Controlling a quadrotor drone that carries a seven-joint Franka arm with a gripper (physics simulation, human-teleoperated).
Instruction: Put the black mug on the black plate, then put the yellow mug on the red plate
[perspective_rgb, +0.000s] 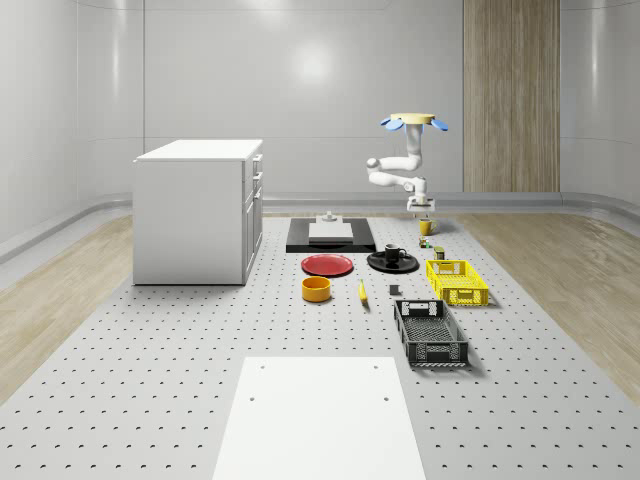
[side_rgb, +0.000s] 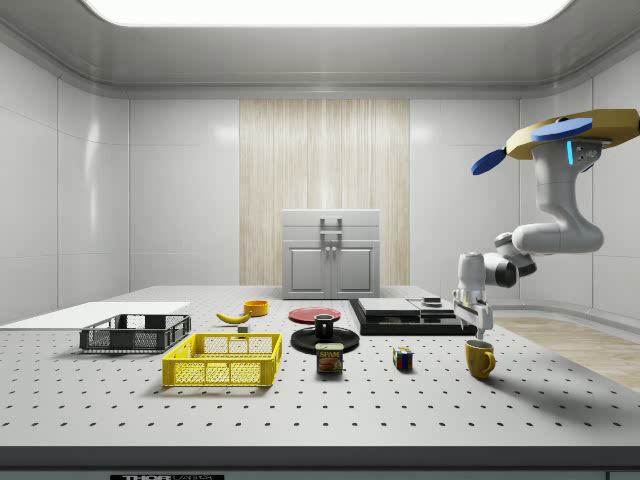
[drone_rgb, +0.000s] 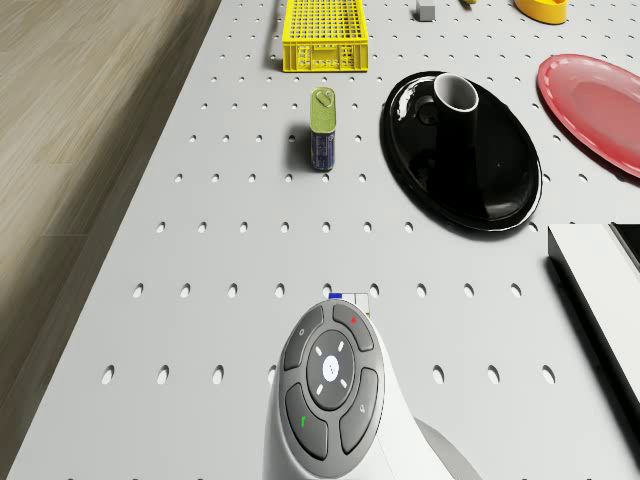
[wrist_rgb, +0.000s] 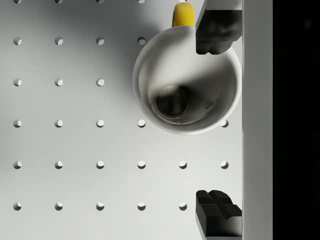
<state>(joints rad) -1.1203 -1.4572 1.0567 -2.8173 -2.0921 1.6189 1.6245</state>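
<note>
The black mug (perspective_rgb: 393, 252) stood upright on the black plate (perspective_rgb: 380, 265), toward its far side in the whole-scene view, and the drone view showed its pale inside from above. The yellow mug (side_rgb: 480, 358) stood upright on the counter (perspective_rgb: 180, 380), apart from both plates, near the counter's far right corner in the whole-scene view and well to the right of the black slab (perspective_rgb: 300, 243). The red plate (perspective_rgb: 328, 265) lay bare just beside the black plate, on the whole-scene view's left of it.

My pincer (side_rgb: 481, 329) hung straight above the yellow mug, pointing down, its tips close over the rim without touching it in the side view. It was spread wide: in the wrist view one finger (wrist_rgb: 216, 30) lay over the mug's rim near the yellow handle, and the other sat well clear of the mug on the opposite side. I hovered with my drone body (perspective_rgb: 414, 122) in the air above that far corner of the counter, arm bent down beneath me.

Farther out stood a can (side_rgb: 330, 358) and a small coloured cube (side_rgb: 403, 358), then the yellow basket (perspective_rgb: 457, 281), the dark basket (perspective_rgb: 431, 333), a banana (perspective_rgb: 362, 292), a yellow bowl (perspective_rgb: 317, 289) and the white cabinet (perspective_rgb: 195, 215).
</note>
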